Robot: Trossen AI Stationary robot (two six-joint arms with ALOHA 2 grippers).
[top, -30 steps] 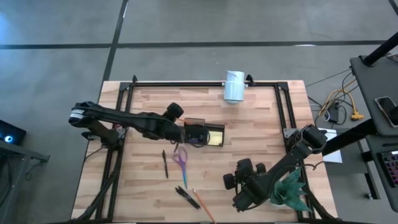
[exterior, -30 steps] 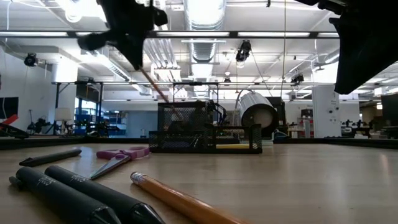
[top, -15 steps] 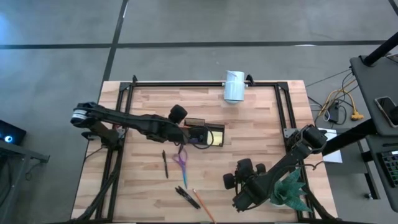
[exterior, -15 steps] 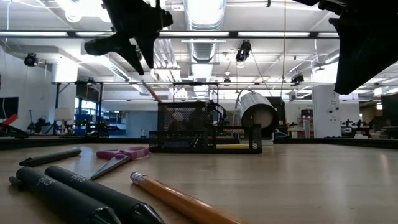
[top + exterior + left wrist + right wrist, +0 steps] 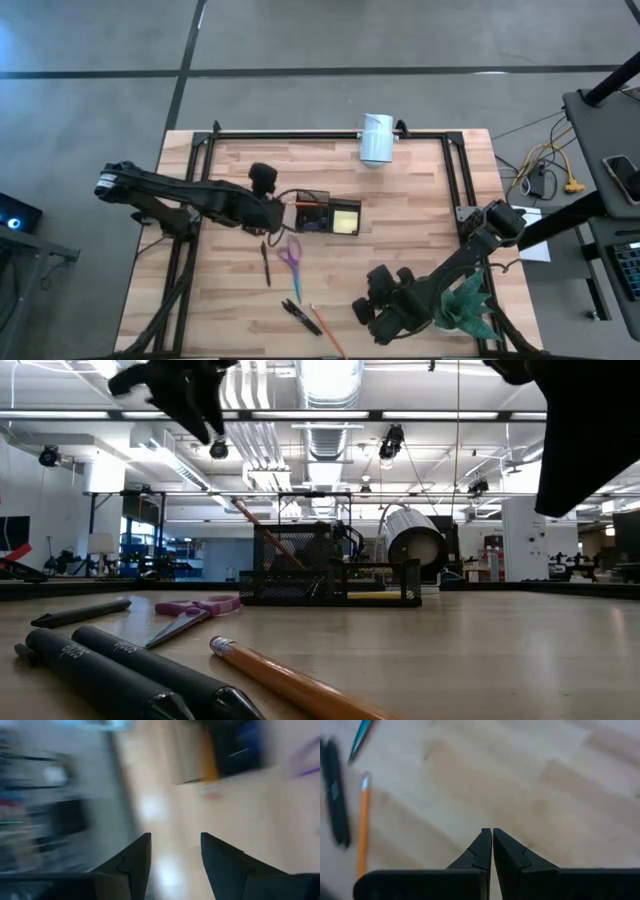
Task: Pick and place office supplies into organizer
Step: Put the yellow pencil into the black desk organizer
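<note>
The black mesh organizer [image 5: 318, 214] stands mid-table with a yellow sticky-note pad [image 5: 347, 218] in its right part. An orange pencil [image 5: 268, 532] leans in its tall compartment, lower end inside, top tilted toward the left. My left gripper [image 5: 175, 845] is open with nothing between its fingers, raised just left of the organizer [image 5: 330, 565]. My right gripper [image 5: 491, 837] is shut over bare wood near the front right [image 5: 368, 312]. Purple scissors [image 5: 291, 254], a black pen [image 5: 266, 263], black markers [image 5: 297, 314] and another orange pencil [image 5: 326, 326] lie on the table.
A white cylinder [image 5: 377, 138] lies at the far edge on the black frame rail [image 5: 300, 134]. A green spiky plant [image 5: 466, 302] stands at the front right beside my right arm. The black markers lie below the scissors.
My left gripper has opened and let go of the orange pencil, then drawn back up and toward the table's left edge. The pencil stays leaning in the organizer. My right gripper has shifted a little toward the table's left edge, still shut.
</note>
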